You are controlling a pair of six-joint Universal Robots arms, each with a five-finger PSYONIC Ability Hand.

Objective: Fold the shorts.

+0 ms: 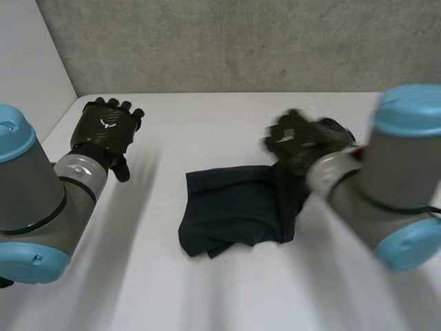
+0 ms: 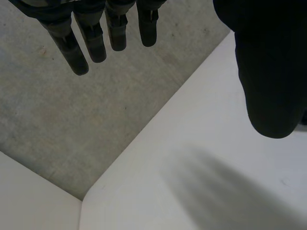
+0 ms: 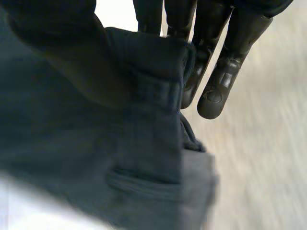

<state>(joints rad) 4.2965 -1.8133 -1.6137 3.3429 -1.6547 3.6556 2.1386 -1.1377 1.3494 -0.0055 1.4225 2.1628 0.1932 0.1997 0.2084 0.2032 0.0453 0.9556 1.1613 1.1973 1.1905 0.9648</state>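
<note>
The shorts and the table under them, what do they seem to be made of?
The shorts look like thin woven cloth, dark and matte: they slump in soft folds, and the right wrist view shows a stitched pocket slit. The table looks like a smooth hard white board, perhaps laminate or painted; no grain shows.

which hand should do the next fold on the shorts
Right. The right hand pinches the shorts at the edge on its side, cloth between thumb and fingers. The left hand is open over the table, apart from the cloth.
</note>
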